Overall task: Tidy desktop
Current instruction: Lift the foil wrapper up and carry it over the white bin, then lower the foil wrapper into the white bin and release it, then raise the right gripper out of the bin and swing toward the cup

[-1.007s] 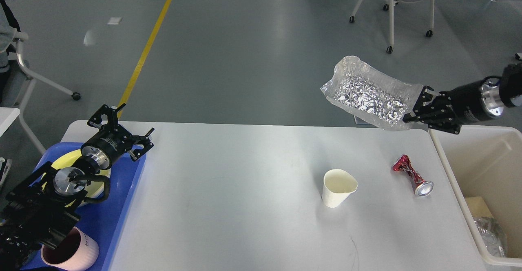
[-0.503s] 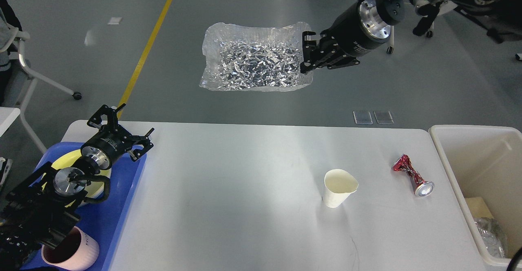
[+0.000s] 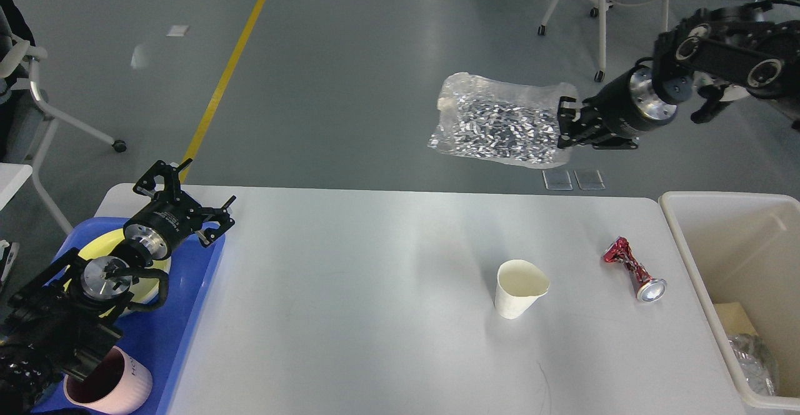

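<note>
Nearest, at the left edge, a pink mug [image 3: 109, 384] and a yellow dish [image 3: 150, 259] sit in the blue tray [image 3: 187, 315]. The left gripper [image 3: 187, 205] hangs over the tray's far corner, its fingers spread wide and holding nothing.

The white bench [image 3: 375, 290], the desktop to be tidied, fills the middle of the view. On its right half stand a dented paper cup [image 3: 519, 289] and, well apart from it, a crushed red can [image 3: 634, 269] lying on its side near the cream bin [image 3: 700, 265]. The bin butts against the bench's right end and already has scraps in it.

Farthest off, beyond the bench's back edge and above the floor, the right gripper [image 3: 565, 124] has its fingers closed on one end of a crinkled clear plastic bag [image 3: 497, 121], which hangs out to the left, roughly level.

The step in hand looks like carrying the bag to the bin. To do it well, I judge the arm should swing right and toward the robot until the whole bag, not just the pinched end, is over the bin's opening, then lower before letting go; the bag is light and stiff and could catch the rim or slide out. Keeping it high over the can avoids knocking that off the bench.
</note>
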Controlling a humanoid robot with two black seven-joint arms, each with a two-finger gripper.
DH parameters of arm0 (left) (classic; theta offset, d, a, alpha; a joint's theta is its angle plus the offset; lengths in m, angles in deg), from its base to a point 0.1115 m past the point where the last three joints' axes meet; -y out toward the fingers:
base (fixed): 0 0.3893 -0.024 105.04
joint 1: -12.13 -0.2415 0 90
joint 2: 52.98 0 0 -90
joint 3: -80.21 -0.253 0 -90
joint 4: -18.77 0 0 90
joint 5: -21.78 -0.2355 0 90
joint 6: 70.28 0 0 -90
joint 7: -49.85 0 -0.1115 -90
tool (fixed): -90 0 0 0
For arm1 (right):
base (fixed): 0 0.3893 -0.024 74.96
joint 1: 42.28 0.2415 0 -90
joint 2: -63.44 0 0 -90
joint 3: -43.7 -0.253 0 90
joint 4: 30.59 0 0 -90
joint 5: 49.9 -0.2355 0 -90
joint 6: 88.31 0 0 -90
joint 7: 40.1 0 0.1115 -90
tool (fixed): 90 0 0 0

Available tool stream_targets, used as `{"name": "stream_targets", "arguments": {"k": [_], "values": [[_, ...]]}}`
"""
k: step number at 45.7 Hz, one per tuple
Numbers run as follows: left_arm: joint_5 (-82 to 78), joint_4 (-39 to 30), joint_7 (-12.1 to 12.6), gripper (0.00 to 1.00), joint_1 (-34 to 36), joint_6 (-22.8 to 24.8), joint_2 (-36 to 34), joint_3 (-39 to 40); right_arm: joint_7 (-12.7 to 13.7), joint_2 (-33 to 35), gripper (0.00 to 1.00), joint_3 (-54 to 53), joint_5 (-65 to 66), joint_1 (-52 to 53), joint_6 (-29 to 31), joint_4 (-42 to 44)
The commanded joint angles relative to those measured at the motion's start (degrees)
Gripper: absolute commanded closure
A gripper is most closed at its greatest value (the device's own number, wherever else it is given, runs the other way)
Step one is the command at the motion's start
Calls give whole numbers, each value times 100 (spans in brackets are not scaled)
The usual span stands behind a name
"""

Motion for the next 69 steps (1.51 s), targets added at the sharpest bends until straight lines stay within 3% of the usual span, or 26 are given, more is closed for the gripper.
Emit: {"name": "stream_targets", "arguments": {"k": [1, 7, 14, 19, 23, 28, 33, 43, 44, 46, 69], "values": [[0, 0, 2, 0, 0, 0, 0, 0, -38, 595, 100, -49, -47, -689, -221, 764], [0, 0, 2, 0, 0, 0, 0, 0, -38, 1176, 100, -286, -65, -1628, -1019, 1187], [0, 0, 2, 0, 0, 0, 0, 0, -64, 1220, 100, -874, -635, -3395, -2321, 2231], [0, 0, 2, 0, 0, 0, 0, 0, -55, 616, 100, -1279, -1128, -4397, -2655, 3260], [0, 0, 2, 0, 0, 0, 0, 0, -64, 17, 100, -1394, -1321, -5047, -3401, 3902], [0, 0, 2, 0, 0, 0, 0, 0, -64, -220, 100, -1473, -1708, -5629, -4017, 4044], [0, 0, 2, 0, 0, 0, 0, 0, -64, -493, 100, -1473, -1884, -5629, -4360, 4079], [0, 0, 2, 0, 0, 0, 0, 0, -64, -476, 100, -1456, -1893, -5656, -4291, 4053], [0, 0, 2, 0, 0, 0, 0, 0, -64, -485, 92, -1429, -1893, -5656, -4282, 4053], [0, 0, 2, 0, 0, 0, 0, 0, -64, -485, 0, -1420, -1893, -5656, -4247, 4035], [0, 0, 2, 0, 0, 0, 0, 0, -29, -660, 0, -1394, -1884, -5383, -3965, 4035]]}}
